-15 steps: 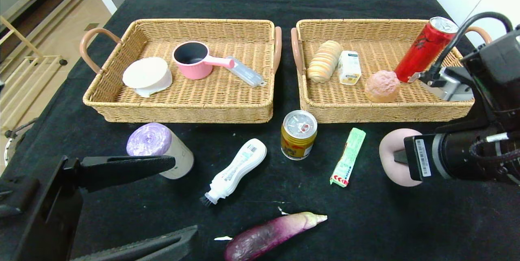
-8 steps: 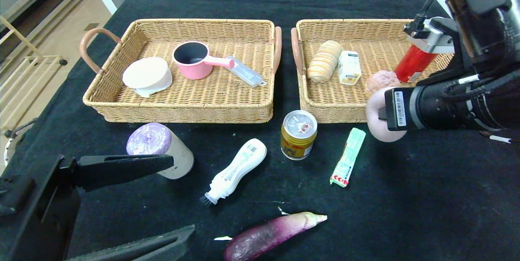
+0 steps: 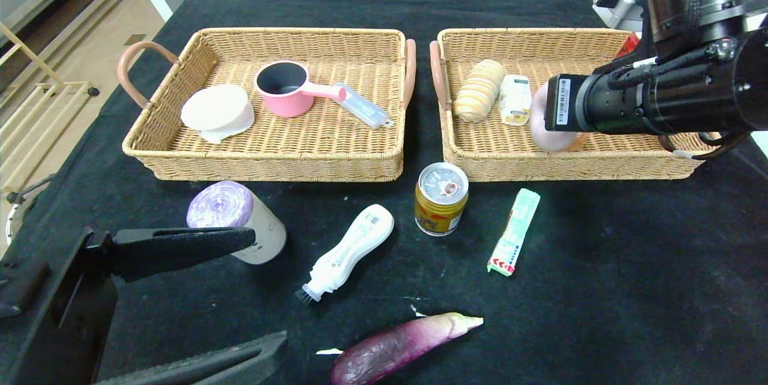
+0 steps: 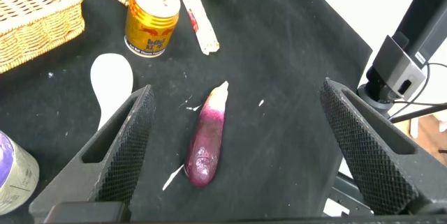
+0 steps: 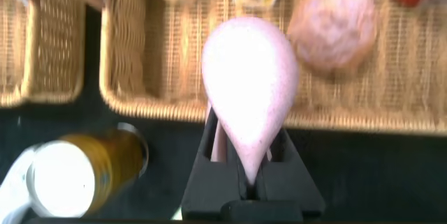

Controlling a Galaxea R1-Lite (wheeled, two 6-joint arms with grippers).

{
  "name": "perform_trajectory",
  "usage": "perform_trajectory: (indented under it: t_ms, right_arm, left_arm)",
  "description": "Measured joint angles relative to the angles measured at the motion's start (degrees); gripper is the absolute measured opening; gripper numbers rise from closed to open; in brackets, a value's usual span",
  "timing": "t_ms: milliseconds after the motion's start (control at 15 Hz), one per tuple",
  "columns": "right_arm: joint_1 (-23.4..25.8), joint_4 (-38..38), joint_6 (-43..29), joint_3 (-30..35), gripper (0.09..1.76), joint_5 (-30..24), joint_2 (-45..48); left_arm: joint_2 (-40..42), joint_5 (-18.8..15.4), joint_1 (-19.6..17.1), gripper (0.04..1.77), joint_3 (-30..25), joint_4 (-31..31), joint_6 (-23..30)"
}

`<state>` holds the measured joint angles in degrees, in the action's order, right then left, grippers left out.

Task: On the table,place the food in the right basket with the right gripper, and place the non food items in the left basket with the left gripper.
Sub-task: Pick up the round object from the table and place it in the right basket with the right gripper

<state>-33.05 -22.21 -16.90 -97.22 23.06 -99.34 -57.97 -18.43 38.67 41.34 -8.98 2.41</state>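
Potato (image 5: 249, 84), pale pink, is clamped by its narrow end in the closed right gripper (image 5: 241, 155) and carried over the right basket (image 3: 576, 164) for release, while the left gripper (image 4: 237, 147) is parked wide open above the eggplant (image 4: 207, 137).

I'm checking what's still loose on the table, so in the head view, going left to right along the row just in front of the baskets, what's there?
Beige roll with purple top → white brush with black bristles → short gold can → slim green stick pack. The purple eggplant lies nearer, outside that row.
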Motion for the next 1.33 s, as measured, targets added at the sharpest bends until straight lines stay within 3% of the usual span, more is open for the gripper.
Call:
perform_trajectory:
  t_ms: [400, 1133, 1333]
  right_arm:
    - [2.29, 10.42, 3.75, 0.17, 0.17, 0.37, -3.83]
    - [2.77, 14.99, 3.78, 1.5, 0.17, 0.28, -6.21]
    - [2.66, 15.02, 3.71, 1.61, 0.62, 0.33, -6.25]
  left_arm:
    - [-0.02, 0.07, -0.04, 1.72, -0.02, -0.07, 0.01]
    - [-0.22, 0.0, -0.88, 1.72, -0.49, -2.01, -0.27]
    - [-0.3, -0.02, -0.88, 1.72, -0.55, -2.01, -0.27]
